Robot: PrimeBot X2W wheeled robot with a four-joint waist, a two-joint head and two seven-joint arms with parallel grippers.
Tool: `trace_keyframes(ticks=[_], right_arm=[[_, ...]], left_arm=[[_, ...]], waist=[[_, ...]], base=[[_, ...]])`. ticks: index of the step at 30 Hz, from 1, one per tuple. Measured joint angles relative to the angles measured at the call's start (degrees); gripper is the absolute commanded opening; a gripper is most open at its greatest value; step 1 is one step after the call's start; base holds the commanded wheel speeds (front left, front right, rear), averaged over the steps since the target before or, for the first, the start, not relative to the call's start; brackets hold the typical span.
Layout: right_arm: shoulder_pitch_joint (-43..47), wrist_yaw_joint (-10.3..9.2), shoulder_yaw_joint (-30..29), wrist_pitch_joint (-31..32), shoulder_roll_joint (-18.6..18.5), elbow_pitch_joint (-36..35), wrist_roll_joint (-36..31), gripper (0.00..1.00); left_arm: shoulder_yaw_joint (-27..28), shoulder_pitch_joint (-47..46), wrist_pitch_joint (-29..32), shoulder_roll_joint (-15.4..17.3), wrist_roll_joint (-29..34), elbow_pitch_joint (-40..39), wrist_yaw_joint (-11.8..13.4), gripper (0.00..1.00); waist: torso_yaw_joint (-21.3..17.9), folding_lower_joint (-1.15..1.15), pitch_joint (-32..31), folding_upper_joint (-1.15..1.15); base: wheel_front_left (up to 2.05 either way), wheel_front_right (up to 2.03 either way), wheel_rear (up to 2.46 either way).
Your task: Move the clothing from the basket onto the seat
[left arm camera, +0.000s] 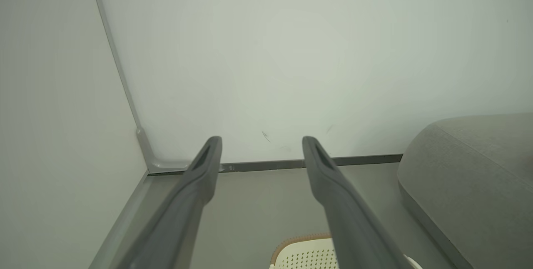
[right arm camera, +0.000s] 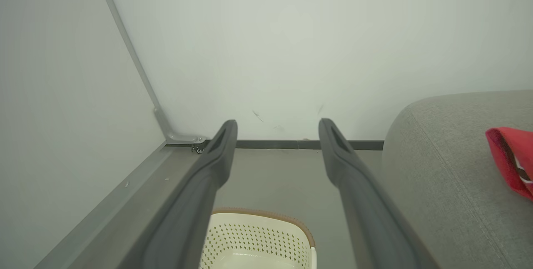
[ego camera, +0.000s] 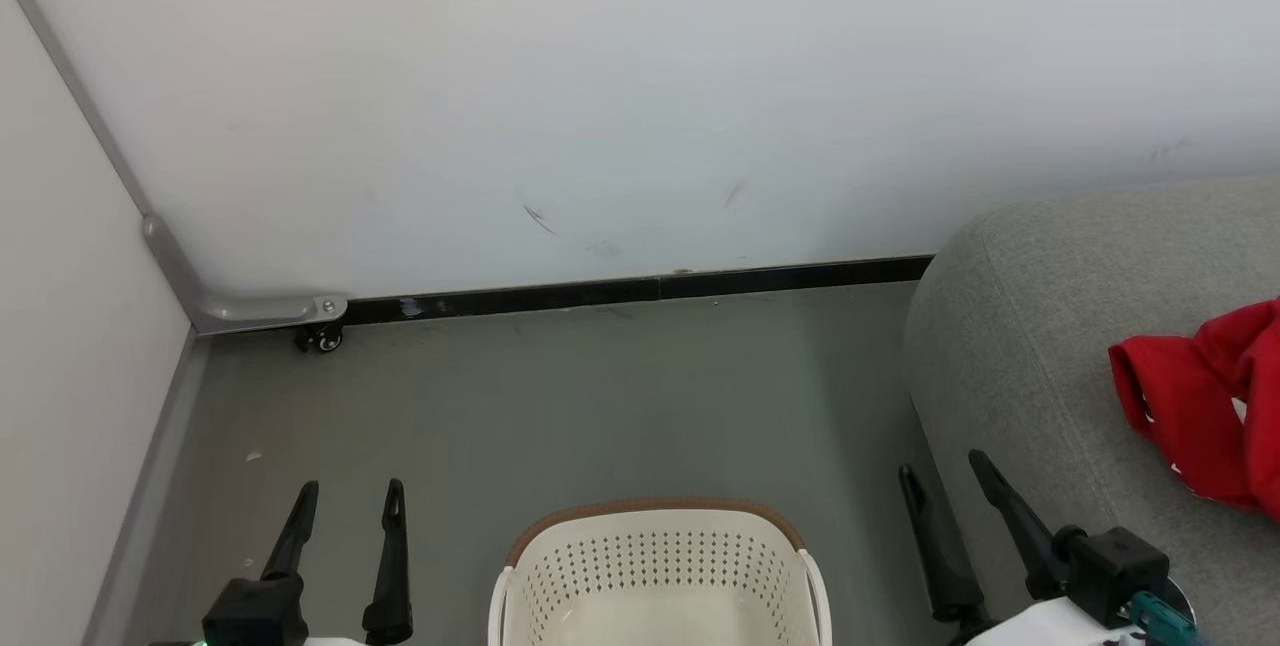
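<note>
Item one, my left pincer (ego camera: 350, 491): two long dark fingers set apart, nothing between them, hanging above the grey floor (ego camera: 560, 396). Item two, my right pincer (ego camera: 942, 468): fingers likewise spread wide and bare, hanging at the left edge of the seat cushion (ego camera: 1030, 346). Item three, between the two pincers and lower: cream laundry basket (ego camera: 655, 566), perforated wall, brown woven-look rim. The part of its inside that shows is bare plastic with no red cloth, but its near half is cut off at the bottom of the head view. Item four, on the grey upholstered cushion to my right: red garment (ego camera: 1200, 396) with flecks of white, crumpled, lying well in from the cushion's edge. It runs off the right side of the view, so its long axis cannot be told. Bearing: the garment lies right of and beyond the right pincer, so that arm is much the nearer; the left would have to cross over the basket. Judgement: if any cloth lies in the hidden half, the reach is downward between the pincers, then a carry rightward; otherwise the transfer looks complete. Outermost: white wall (ego camera: 600, 76), black skirting strip (ego camera: 650, 288), small castor (ego camera: 322, 336) in the corner.
</note>
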Motion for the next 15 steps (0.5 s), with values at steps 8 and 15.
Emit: trace_keyframes(ticks=[8, 15], right_arm=[[1.1, 0.0, 0.1, 0.5, 0.0, -1.6, 0.7, 1.0], [2.2, 0.0, 0.1, 1.2, 0.0, -2.4, 0.8, 1.0]], left_arm=[[-0.2, 0.1, 0.0, 0.1, 1.2, 0.5, 0.5, 1.0], [-0.5, 0.6, 0.0, 0.0, 1.5, 0.9, 0.5, 1.0]], waist=[[-0.1, 0.0, 0.0, 0.0], [-0.2, 0.0, 0.1, 0.0]], base=[[0.0, 0.0, 0.0], [0.0, 0.0, 0.0]])
